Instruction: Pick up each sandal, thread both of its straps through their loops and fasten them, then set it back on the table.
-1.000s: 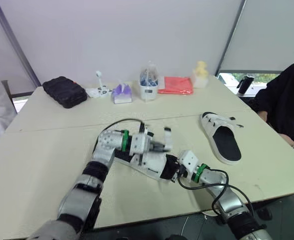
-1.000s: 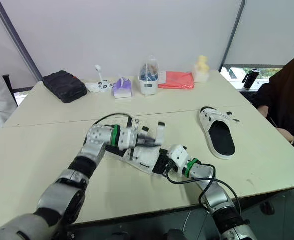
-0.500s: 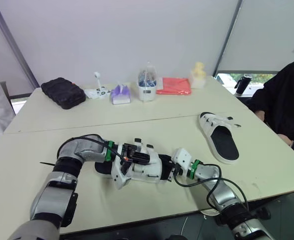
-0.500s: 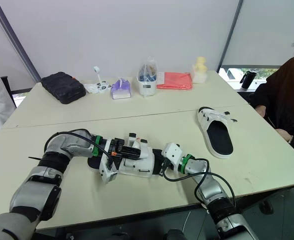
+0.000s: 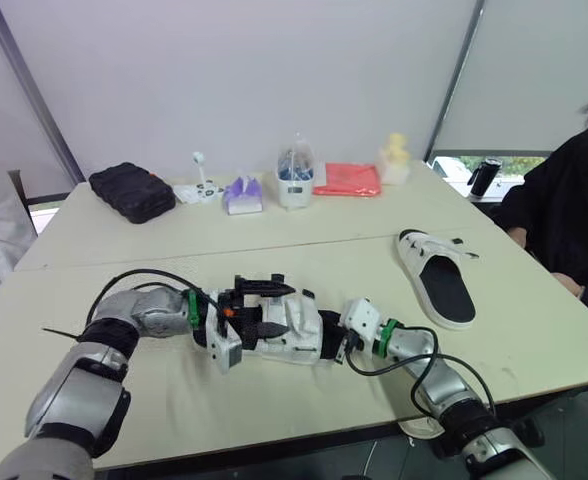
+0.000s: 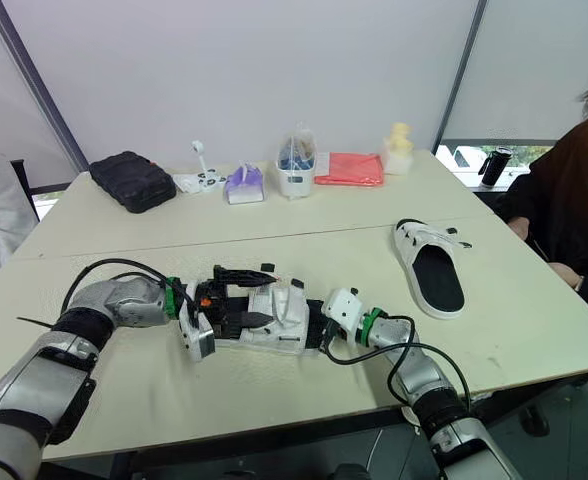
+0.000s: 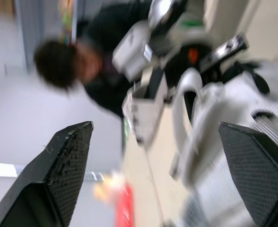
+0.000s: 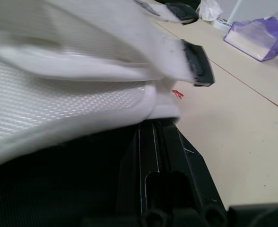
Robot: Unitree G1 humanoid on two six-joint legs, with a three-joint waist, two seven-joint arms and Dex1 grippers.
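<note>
Honestly, with your right gripper (image 6: 321,326) clamped on the toe of the sandal (image 6: 276,322), lying flat at the front of the table (image 6: 274,232), slide your wide-open left gripper (image 6: 260,297) squarely around the loose strap (image 7: 192,118) before you pinch it.

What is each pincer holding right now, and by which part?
The right pincer grips the white sandal by the end of its sole. The left pincer is open at the sandal's strap end, gripping nothing.
</note>
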